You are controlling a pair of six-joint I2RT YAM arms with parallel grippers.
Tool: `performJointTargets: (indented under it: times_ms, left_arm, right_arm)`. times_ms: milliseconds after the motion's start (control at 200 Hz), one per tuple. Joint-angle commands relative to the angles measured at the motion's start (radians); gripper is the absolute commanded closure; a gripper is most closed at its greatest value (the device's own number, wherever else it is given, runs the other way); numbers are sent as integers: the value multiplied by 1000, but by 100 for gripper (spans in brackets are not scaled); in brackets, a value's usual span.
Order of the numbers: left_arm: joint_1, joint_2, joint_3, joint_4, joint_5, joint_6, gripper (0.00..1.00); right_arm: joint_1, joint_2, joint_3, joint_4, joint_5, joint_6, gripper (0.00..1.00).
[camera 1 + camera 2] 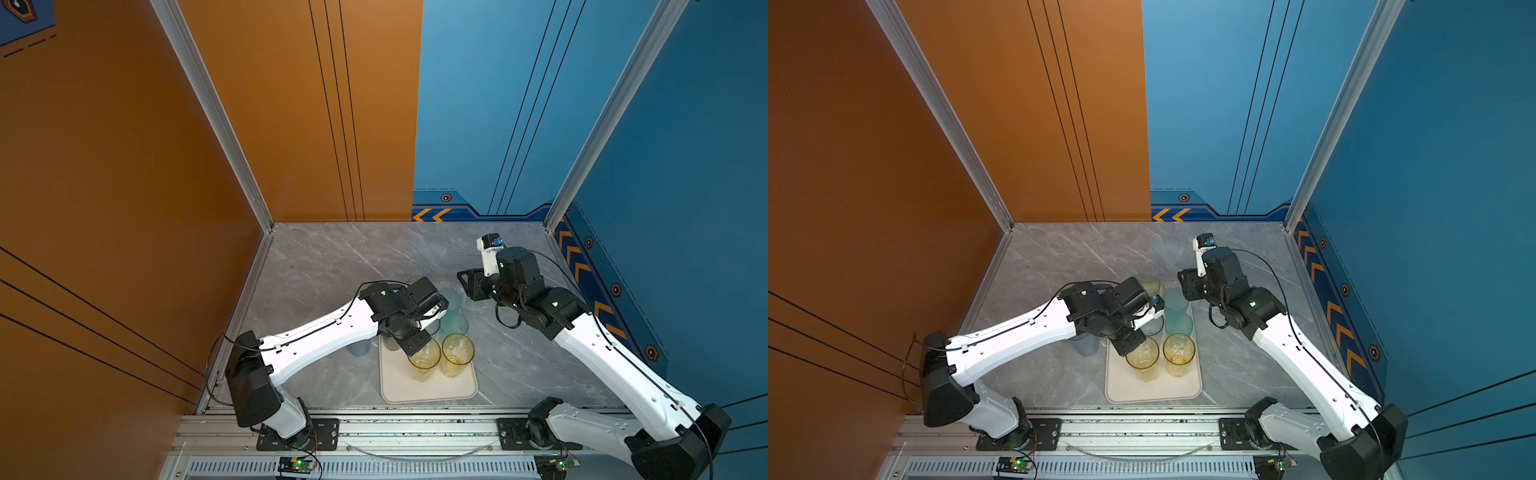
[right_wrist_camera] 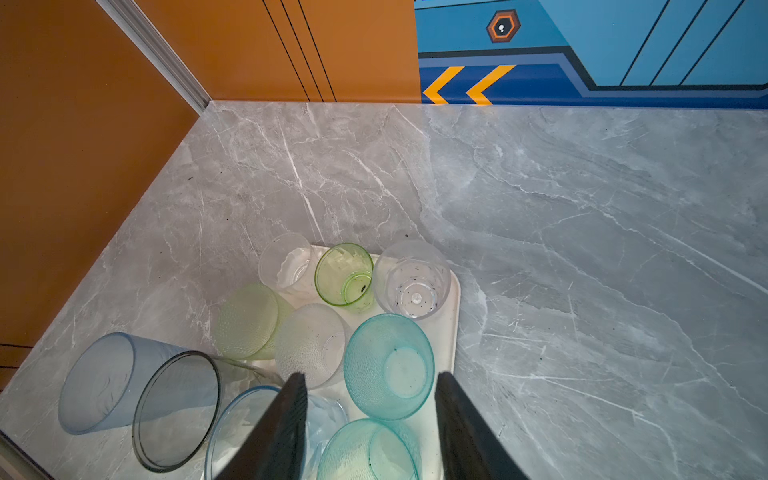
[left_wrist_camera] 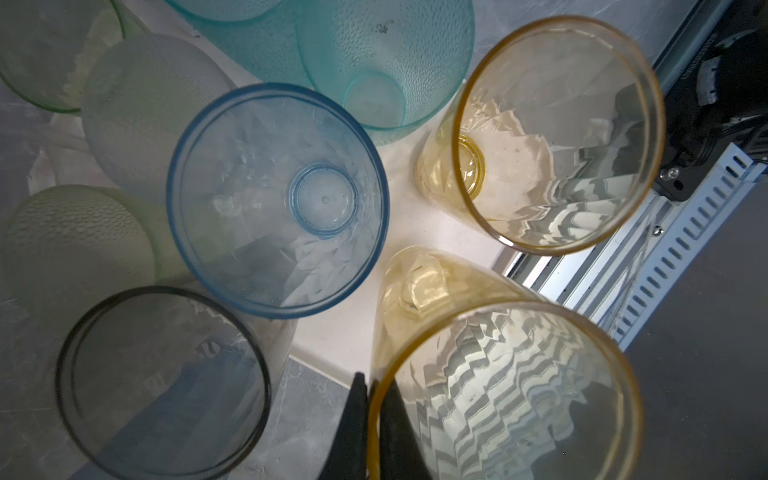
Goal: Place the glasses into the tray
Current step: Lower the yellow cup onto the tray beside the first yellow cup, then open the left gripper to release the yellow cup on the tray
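Grey marble table (image 1: 316,266), walled in orange and blue, carries the tray (image 1: 430,392) near its front edge. The left gripper (image 3: 372,386) is clenched on the rim of a yellow glass (image 1: 424,358), one finger inside and one outside. This glass is in the tray's front left part, just beside a second yellow glass (image 1: 458,353). Its base looks to be on or just above the tray floor; I cannot tell which.

To finish well, I would lower it straight until the base sits flat. It needs a gap from its yellow twin and from the blue-rimmed glass (image 3: 276,199) just behind it. Then release, and lift straight up so the inner finger does not drag the rim and tip the glass.

The right gripper (image 2: 370,380) hangs released and empty above the tray's far half, over the teal glasses (image 2: 388,365).

The held glass is tall, thin-walled and see-through, wider at the rim than at the base, with wavy facets down its side. It probably tips easily. Most of the other glasses crowd the tray's far half. A tall blue glass (image 1: 358,348) stands on the table just left of the tray. A grey glass (image 3: 162,382) sits at the tray's left edge, on or off I cannot tell.
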Motion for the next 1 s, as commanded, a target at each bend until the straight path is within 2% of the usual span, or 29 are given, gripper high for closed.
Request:
performJointTargets:
  times_ms: [0, 991]
  left_arm:
    - [0, 14, -19, 40, 2, -6, 96]
    - [-2, 61, -65, 94, -8, -10, 96]
  right_arm:
    - [-6, 12, 12, 13, -11, 13, 51]
    - [-11, 22, 17, -1, -15, 3, 51]
